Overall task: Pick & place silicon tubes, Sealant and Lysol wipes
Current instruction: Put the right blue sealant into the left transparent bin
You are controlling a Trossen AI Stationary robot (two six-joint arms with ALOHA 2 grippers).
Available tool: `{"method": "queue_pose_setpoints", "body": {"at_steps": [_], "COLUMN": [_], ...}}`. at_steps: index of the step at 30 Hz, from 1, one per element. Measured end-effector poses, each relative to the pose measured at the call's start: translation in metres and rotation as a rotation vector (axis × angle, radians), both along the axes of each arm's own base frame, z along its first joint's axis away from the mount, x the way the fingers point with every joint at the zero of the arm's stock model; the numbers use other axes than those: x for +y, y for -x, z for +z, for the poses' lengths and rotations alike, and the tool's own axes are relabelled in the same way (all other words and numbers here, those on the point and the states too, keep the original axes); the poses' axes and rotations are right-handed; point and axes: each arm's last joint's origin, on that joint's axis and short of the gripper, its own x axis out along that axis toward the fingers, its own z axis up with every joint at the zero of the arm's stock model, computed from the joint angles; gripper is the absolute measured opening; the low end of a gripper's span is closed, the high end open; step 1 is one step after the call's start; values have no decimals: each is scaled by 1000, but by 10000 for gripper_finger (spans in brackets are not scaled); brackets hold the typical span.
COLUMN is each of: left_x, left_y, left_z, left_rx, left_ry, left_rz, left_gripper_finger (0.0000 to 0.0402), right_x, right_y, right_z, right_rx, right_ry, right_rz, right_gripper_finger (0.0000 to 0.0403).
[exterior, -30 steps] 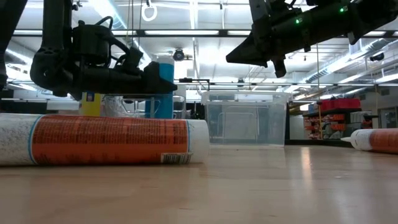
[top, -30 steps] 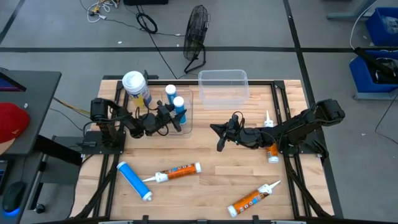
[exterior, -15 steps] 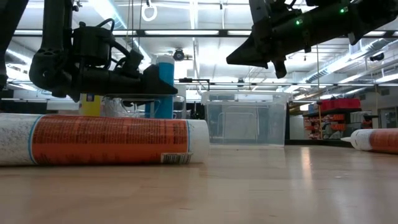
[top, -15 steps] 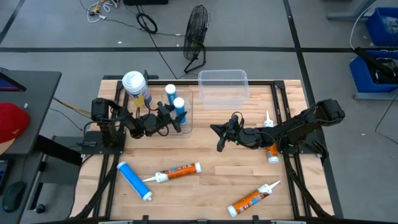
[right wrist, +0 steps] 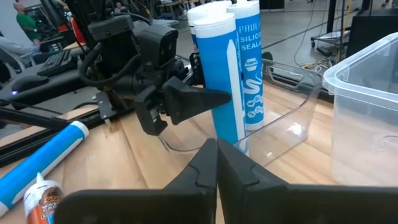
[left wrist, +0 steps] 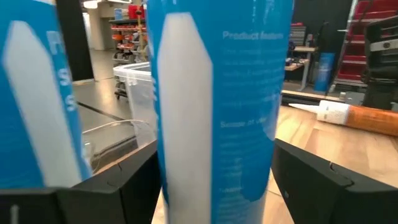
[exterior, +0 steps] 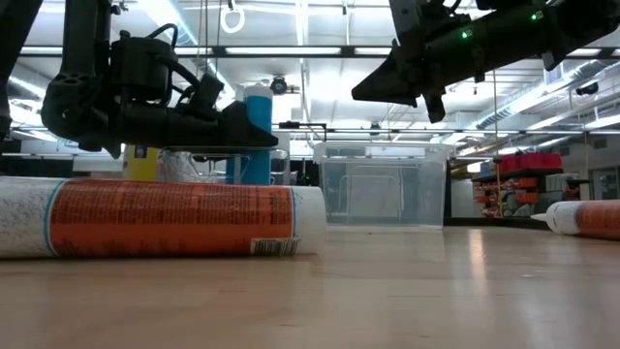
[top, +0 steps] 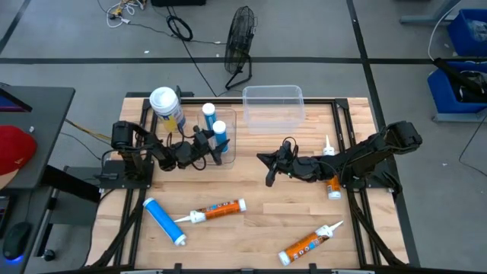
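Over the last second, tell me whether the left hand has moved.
Yes. In the low view the left hand has dipped slightly and opened against the standing blue tube, which stays upright in the clear bin.

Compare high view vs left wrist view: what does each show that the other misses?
High view only: stout Lysol wipes canister with round white lid, blue tube lying flat on the table, shut right end effector.

Left wrist view only: print on the blue tube between the left end effector's open fingers, not touching.

Both: upright blue silicone tubes with white caps, orange sealant tube at the right edge.
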Motion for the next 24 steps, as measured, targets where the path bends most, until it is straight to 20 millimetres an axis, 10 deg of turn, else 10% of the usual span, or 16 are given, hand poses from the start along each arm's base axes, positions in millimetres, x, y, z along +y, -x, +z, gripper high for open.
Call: {"method": "queue_pose_setpoints", "body": {"at_steps": [24], "left_x": [0], "left_y": [5], "left_z": [32], "left_rx": [-89], "left_ry": [-82], "left_rz": [27], "left_gripper_finger": [287], "right_x": [1], "right_y": [0], "right_z": [-1], "right_rx": [4], "right_ry": [-14], "right_rz": [15], "right_gripper_finger": [6]}}
